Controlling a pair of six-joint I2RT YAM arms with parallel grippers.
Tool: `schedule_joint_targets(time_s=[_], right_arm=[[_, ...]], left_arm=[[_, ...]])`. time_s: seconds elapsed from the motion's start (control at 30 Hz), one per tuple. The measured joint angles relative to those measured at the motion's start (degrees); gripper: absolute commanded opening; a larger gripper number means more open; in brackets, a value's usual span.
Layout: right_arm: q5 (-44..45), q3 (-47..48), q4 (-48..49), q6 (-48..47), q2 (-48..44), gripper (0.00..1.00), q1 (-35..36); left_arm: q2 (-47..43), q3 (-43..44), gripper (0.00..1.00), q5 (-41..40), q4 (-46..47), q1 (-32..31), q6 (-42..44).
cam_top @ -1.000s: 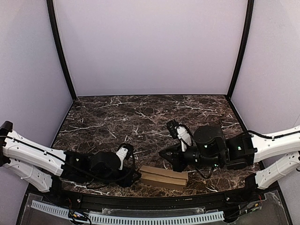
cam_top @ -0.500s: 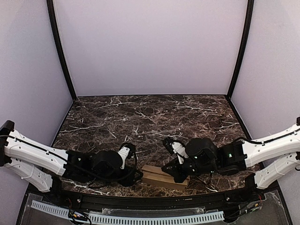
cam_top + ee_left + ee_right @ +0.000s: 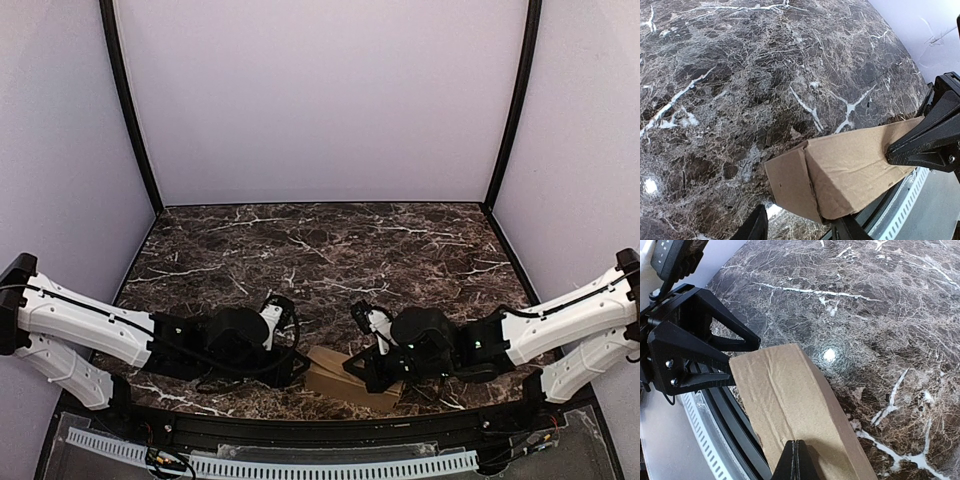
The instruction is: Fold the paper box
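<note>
The paper box [image 3: 337,376], plain brown cardboard folded into a long tube, lies near the front edge of the marble table [image 3: 300,250]. In the left wrist view its end flap [image 3: 790,180] faces me, slightly ajar. My left gripper [image 3: 800,217] is open and straddles that end; the right finger [image 3: 847,230] touches the box's lower corner, while the left finger [image 3: 752,227] stands apart from it. My right gripper [image 3: 799,446] is shut with nothing between its jaws, and its tips rest on the box's top face [image 3: 785,395]. In the top view the left gripper [image 3: 297,366] and right gripper [image 3: 362,372] flank the box.
A black rail [image 3: 320,432] and a white perforated strip [image 3: 300,466] run along the table's near edge, just in front of the box. Purple walls [image 3: 320,100] enclose the table on three sides. The left gripper's black frame [image 3: 690,355] sits at the box's far end in the right wrist view.
The right arm has come down and brought its shut tips onto the box. The left arm has stayed beside the box's left end. The box has shifted slightly.
</note>
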Motion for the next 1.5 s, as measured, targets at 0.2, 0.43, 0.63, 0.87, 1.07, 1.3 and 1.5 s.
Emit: schedule_joint_targets(time_s=[0.2, 0.43, 0.63, 0.87, 1.07, 1.3, 1.5], right_arm=[[1.01, -0.33, 2.08, 2.62, 1.36, 0.0, -0.04], [1.38, -0.37, 2.51, 3.93, 1.75, 0.0, -0.02], [1.38, -0.39, 3.3, 4.13, 2.12, 0.0, -0.02], [1.44, -0.09, 3.1, 4.11, 2.34, 0.0, -0.02], [1.68, 0.5, 2.1, 3.91, 2.45, 0.0, 0.02], [1.88, 0.72, 1.6, 3.93, 2.4, 0.0, 0.11], [1.92, 0.76, 1.4, 3.93, 2.43, 0.0, 0.11]], left_arm=[[1.18, 0.81, 0.45, 2.19, 0.55, 1.14, 0.59], [-0.11, 0.55, 0.48, 4.11, -0.52, 1.84, 2.58], [-6.36, -0.33, 0.4, 10.88, -4.13, 1.68, 6.45], [-9.66, 2.4, 0.01, 16.15, -5.38, 4.17, 11.19], [-5.95, 4.7, 0.01, 24.04, -0.55, 10.49, 12.57], [0.98, 4.07, 0.0, 34.69, 8.63, 14.73, 10.58], [4.72, -3.17, 0.0, 40.33, 19.43, 15.47, 6.6]])
